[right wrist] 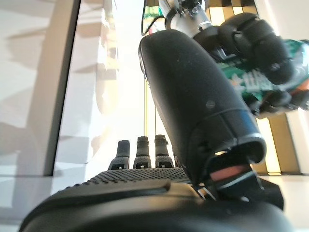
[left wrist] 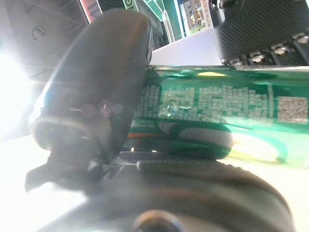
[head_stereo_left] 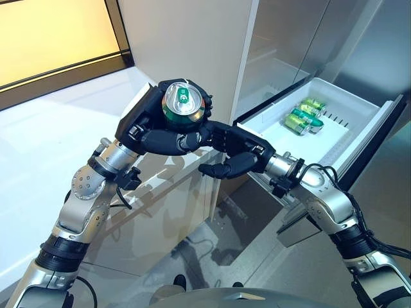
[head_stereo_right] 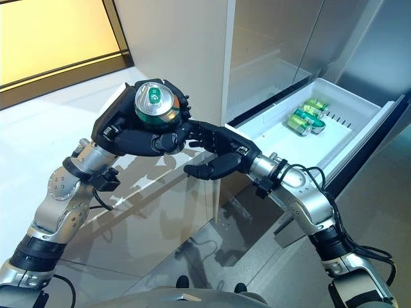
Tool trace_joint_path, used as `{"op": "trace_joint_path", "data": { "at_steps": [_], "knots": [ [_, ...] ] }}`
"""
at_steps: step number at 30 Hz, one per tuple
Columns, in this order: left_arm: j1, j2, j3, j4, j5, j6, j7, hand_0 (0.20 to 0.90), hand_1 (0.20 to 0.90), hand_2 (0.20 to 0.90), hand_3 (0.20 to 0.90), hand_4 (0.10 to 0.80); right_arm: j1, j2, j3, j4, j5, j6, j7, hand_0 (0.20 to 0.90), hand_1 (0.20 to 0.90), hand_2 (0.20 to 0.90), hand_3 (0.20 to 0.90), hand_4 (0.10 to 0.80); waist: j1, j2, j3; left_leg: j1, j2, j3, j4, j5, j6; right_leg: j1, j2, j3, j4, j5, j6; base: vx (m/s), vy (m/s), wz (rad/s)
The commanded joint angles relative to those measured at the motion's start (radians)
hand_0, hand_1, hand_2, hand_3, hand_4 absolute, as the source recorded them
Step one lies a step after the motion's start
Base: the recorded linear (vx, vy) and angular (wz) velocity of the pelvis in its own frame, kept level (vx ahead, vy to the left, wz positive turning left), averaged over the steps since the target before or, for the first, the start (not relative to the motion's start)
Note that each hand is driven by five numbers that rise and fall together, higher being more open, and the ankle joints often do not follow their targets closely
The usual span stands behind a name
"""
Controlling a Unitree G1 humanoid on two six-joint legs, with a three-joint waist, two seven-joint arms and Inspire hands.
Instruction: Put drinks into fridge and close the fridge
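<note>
My left hand [head_stereo_left: 142, 123] is shut on a green can [head_stereo_left: 183, 103] and holds it upright in the air, silver top up, left of the fridge. The left wrist view shows the can [left wrist: 217, 104] between thumb and fingers. My right hand [head_stereo_left: 243, 150] is open just right of the left hand, its fingers stretched toward the underside of the can but not touching the left hand's fingers. The right wrist view shows the can [right wrist: 247, 77] past my thumb. The white fridge drawer [head_stereo_left: 277, 126] stands pulled open at the right, with green cans [head_stereo_left: 306, 115] lying at its far end.
A white counter [head_stereo_left: 38, 141] runs along the left below a yellow-lit window. Tall pale fridge panels [head_stereo_left: 186, 38] rise behind the hands. The drawer's dark front [head_stereo_left: 379, 138] juts out at the right. Grey floor lies below.
</note>
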Motion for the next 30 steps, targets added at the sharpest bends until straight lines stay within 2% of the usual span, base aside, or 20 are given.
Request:
{"op": "trace_joint_path", "data": {
  "at_steps": [1, 20, 21, 23, 24, 25, 30],
  "knots": [
    [-0.223, -0.006, -0.025, -0.069, -0.079, -0.091, 0.016, 0.300, 0.300, 0.300, 0.200, 0.100, -0.209, 0.015, 0.002, -0.001, 0.079, -0.070, -0.018, 0.900, 0.900, 0.900, 0.900, 0.800, 0.006, 0.009, -0.101, 0.015, -0.065, -0.047, 0.001, -0.121, 0.030, 0.015, 0.032, -0.016, 0.012, -0.056, 0.011, 0.000, 0.000, 0.00],
    [-0.256, -0.002, -0.064, -0.066, -0.105, -0.045, -0.002, 0.300, 0.300, 0.300, 0.200, 0.100, -0.283, 0.028, 0.052, 0.000, 0.079, -0.041, -0.037, 0.900, 0.900, 0.900, 0.900, 0.800, 0.010, 0.010, -0.102, 0.019, -0.066, -0.046, 0.001, -0.122, 0.035, 0.019, 0.030, -0.016, 0.014, -0.056, 0.009, 0.000, 0.000, 0.00],
    [-0.257, -0.003, -0.066, -0.067, -0.104, -0.042, -0.003, 0.300, 0.300, 0.300, 0.200, 0.100, -0.285, 0.030, 0.055, 0.001, 0.079, -0.041, -0.037, 0.853, 0.853, 0.853, 0.845, 0.745, 0.011, 0.010, -0.102, 0.019, -0.066, -0.045, 0.001, -0.122, 0.035, 0.019, 0.030, -0.016, 0.015, -0.056, 0.009, 0.000, 0.000, 0.00],
    [-0.260, -0.007, -0.074, -0.068, -0.108, -0.038, -0.006, 0.300, 0.300, 0.300, 0.200, 0.100, -0.286, 0.038, 0.063, 0.004, 0.080, -0.042, -0.033, 0.516, 0.516, 0.516, 0.453, 0.353, 0.012, 0.010, -0.102, 0.025, -0.065, -0.047, 0.001, -0.131, 0.034, 0.025, 0.031, -0.015, 0.014, -0.064, 0.010, 0.037, -0.004, 0.00],
    [-0.261, -0.011, -0.077, -0.069, -0.109, -0.036, -0.008, 0.300, 0.300, 0.300, 0.200, 0.100, -0.289, 0.039, 0.067, 0.006, 0.085, -0.042, -0.038, 0.516, 0.516, 0.516, 0.453, 0.353, 0.013, 0.010, -0.101, 0.026, -0.065, -0.047, 0.001, -0.131, 0.034, 0.027, 0.031, -0.016, 0.014, -0.064, 0.009, 0.034, -0.006, 0.00],
    [-0.264, -0.012, -0.080, -0.070, -0.111, -0.035, -0.007, 0.300, 0.300, 0.300, 0.200, 0.100, -0.295, 0.041, 0.069, 0.007, 0.088, -0.040, -0.038, 0.300, 0.300, 0.300, 0.200, 0.100, 0.013, 0.010, -0.101, 0.026, -0.065, -0.047, 0.001, -0.131, 0.035, 0.027, 0.031, -0.016, 0.014, -0.065, 0.009, 0.000, 0.000, 0.00],
    [-0.272, -0.020, -0.087, -0.075, -0.138, -0.026, -0.009, 0.300, 0.300, 0.300, 0.200, 0.100, -0.311, 0.053, 0.081, 0.000, 0.093, -0.033, -0.053, 0.300, 0.300, 0.300, 0.200, 0.100, 0.014, 0.010, -0.100, 0.023, -0.066, -0.047, 0.001, -0.122, 0.035, 0.023, 0.029, -0.018, 0.015, -0.056, 0.008, 0.000, 0.000, 0.00]
  ]
}}
